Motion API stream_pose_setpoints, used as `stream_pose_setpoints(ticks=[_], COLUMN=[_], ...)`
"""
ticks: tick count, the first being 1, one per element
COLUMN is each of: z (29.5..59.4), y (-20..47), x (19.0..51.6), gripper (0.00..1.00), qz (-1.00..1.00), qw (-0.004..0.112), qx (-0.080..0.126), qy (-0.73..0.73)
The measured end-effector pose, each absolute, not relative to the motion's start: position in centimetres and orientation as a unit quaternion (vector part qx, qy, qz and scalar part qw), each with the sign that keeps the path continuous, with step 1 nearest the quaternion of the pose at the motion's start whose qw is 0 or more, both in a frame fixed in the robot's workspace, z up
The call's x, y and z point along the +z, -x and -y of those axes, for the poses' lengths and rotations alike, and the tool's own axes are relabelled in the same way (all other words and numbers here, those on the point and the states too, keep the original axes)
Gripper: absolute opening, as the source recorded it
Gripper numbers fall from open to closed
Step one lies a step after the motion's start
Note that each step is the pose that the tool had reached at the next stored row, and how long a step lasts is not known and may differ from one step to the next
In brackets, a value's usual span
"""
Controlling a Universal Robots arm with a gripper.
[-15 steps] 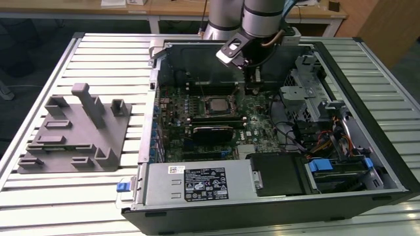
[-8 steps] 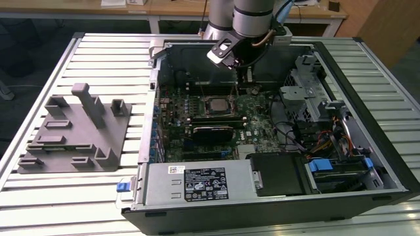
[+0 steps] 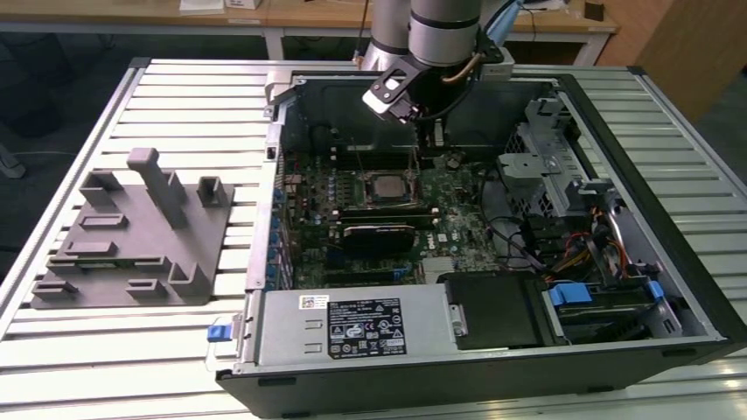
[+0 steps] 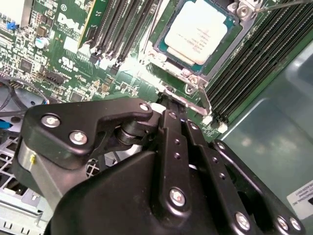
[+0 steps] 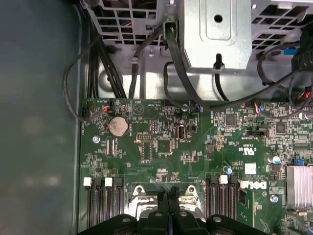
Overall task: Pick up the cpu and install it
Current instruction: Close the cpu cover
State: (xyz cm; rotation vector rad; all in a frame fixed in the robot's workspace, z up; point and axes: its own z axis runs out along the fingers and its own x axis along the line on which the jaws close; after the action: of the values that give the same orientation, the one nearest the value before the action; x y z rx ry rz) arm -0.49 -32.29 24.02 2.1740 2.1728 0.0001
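Spreading across the whole scene, a pale slatted table carries everything else. On it lies an open computer case, taking up the middle and the exterior view's right, with its black wall on the near side. At the exterior view's left, well apart from the case, rests a grey plastic block with slots and upright posts.

The arm comes down from the far side into the far half of the case. Under it, the green motherboard covers the case floor. A silver power supply box sits along the near wall, and a metal drive cage with dark cables looping past it shows in the first wrist view. A black finned module stands on the board just near of the processor socket.

The gripper hangs low over the board on the far side of the socket. Its fingers are pressed together with nothing between them. The tips are close to the edge of the socket frame; whether they touch it cannot be told.

The cpu lies flat in the socket near the middle of the board, its silver-grey top uncovered, flanked by rows of black memory slots. It is apart from the gripper.

A round coin battery sits on the board in the first wrist view.
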Motion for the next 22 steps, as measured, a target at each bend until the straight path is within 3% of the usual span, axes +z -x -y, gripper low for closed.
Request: stream_pose_setpoints(ticks=[8,12,22], z=[32.29,32.29,32.44], y=[0.50,0.42,0.68], x=[23.99,23.95,23.77], gripper=[0.11,0.11,0.11], qz=[-0.707,-0.707,-0.707], qw=[0.033,0.017,0.016], qx=[-0.001,-0.017,-0.018], qy=[-0.707,-0.707,-0.707])
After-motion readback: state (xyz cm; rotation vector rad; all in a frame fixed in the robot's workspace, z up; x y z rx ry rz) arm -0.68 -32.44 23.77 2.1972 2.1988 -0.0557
